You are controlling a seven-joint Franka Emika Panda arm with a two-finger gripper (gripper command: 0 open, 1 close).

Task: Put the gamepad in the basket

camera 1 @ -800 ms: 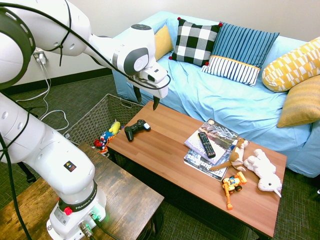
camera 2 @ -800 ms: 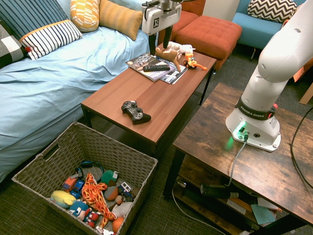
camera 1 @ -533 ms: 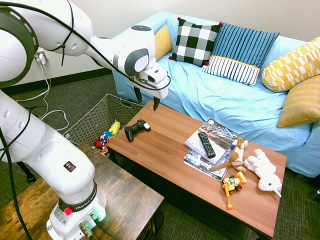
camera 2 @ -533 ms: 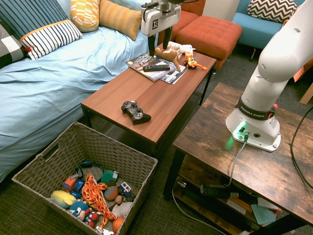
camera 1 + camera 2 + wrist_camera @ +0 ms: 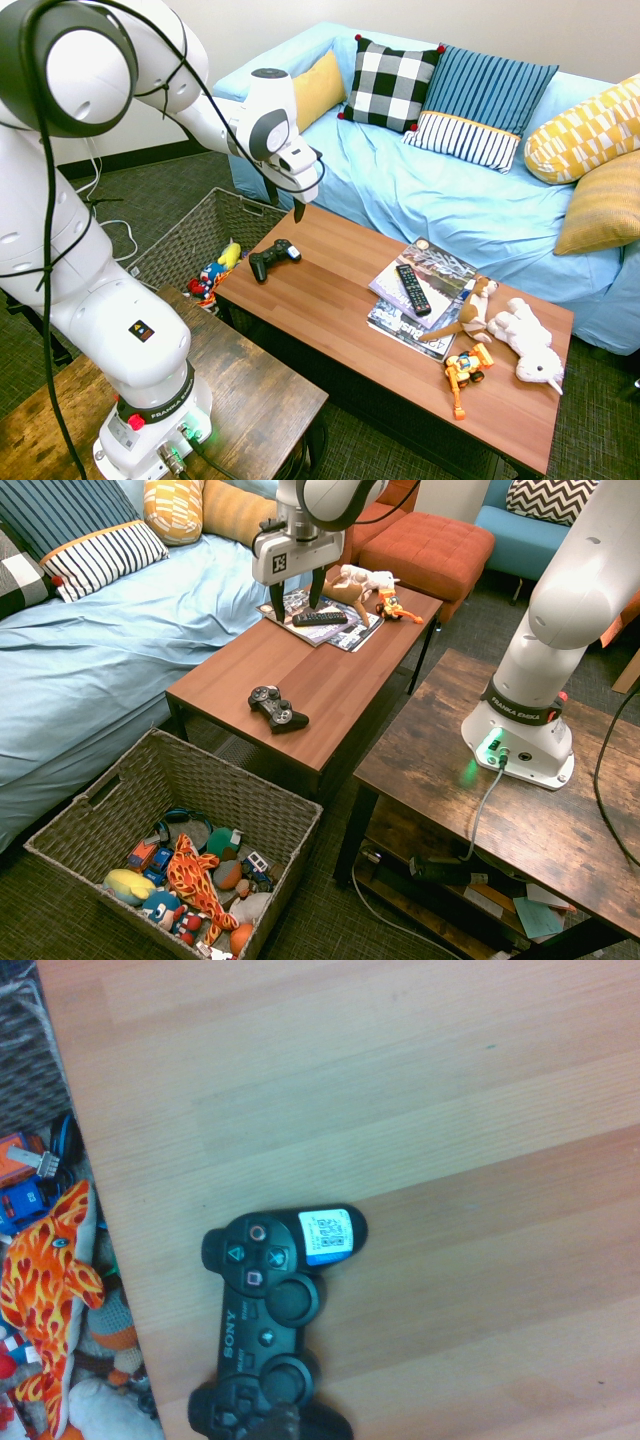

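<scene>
Claw [image 5: 297, 584] is open and empty, hanging above the tabletop [image 5: 330, 695], well short of the gamepad [image 5: 277, 708], which sits near the edge by the basket [image 5: 262, 805]. I'd center over the pad's middle, drop straight down, and pinch across the body, not the horns, so it doesn't twist loose.

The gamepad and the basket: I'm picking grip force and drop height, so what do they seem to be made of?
The gamepad looks like hard black plastic: smooth moulded shell, a faint sheen, printed button symbols and a paper sticker. The basket looks woven, probably wicker or seagrass over a stiff frame: grey-brown strands cross in a visible weave, matte, with a cut-out handle. The coffee table under the gamepad looks like wood or wood-grain laminate.
</scene>
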